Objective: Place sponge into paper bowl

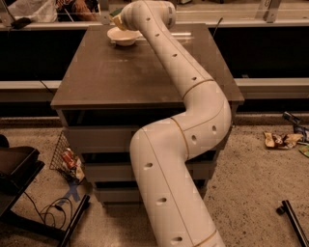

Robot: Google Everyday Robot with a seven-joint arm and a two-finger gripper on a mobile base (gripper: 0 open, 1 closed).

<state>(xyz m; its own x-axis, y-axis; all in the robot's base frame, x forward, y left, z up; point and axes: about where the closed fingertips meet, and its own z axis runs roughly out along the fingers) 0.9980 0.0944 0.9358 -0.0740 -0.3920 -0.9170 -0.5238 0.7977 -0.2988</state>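
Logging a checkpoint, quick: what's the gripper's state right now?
The gripper: at the far rim of the paper bowl, mostly hidden behind the wrist; it is closed.

White arm [169, 193] rising from the lower frame, elbow [212, 113] bent to the right, forearm [169, 53] stretching up-left over the bench [106, 72], wrist [145, 12] at the far edge, pincer mostly hidden behind it.

A: Where's the sponge [116, 21]?
B: Only a pale yellow edge of it shows, right at the pincer [120, 20], up in the air.
A: And the paper bowl [124, 36]?
B: Round, off-white, upright, just below the pincer and a little nearer the camera. The sponge hangs above its far rim.
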